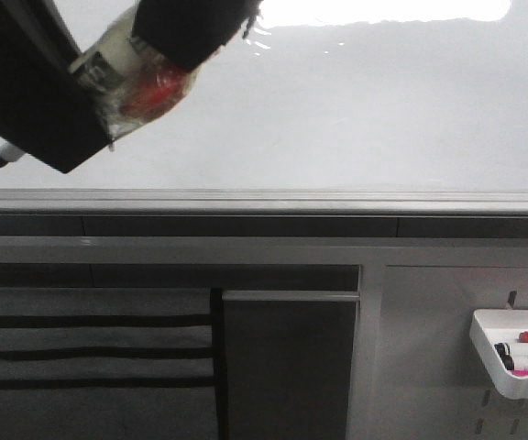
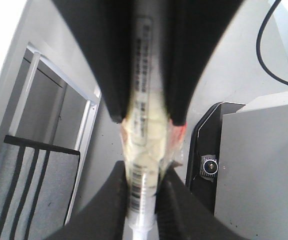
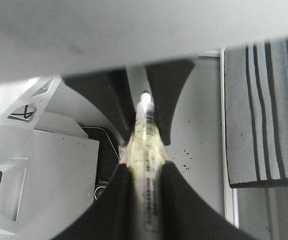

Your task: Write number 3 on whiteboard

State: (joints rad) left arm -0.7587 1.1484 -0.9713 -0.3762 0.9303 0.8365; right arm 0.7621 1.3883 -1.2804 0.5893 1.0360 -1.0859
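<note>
The whiteboard (image 1: 356, 110) fills the upper front view, glossy with glare at the top. No number 3 shows on the part I can see. A marker (image 1: 131, 87) wrapped in yellowish tape is held slanted before the board's upper left, its black tip (image 1: 3, 158) sticking out at the lower left. My left gripper (image 1: 94, 110) is shut on the marker (image 2: 143, 165); its fingers (image 2: 109, 210) flank the barrel. My right gripper (image 1: 177, 55) is shut on the same marker (image 3: 145, 145), higher up; its fingers (image 3: 179, 200) press both sides. Each wrist view shows the other gripper's fingers beyond.
A grey metal rail (image 1: 337, 197) runs under the board. Below it are a grey pegboard panel (image 1: 429, 348) with a white tray (image 1: 484, 357) of spare markers at the lower right, a dark panel (image 1: 287, 367), and a striped grey cloth (image 1: 90, 367).
</note>
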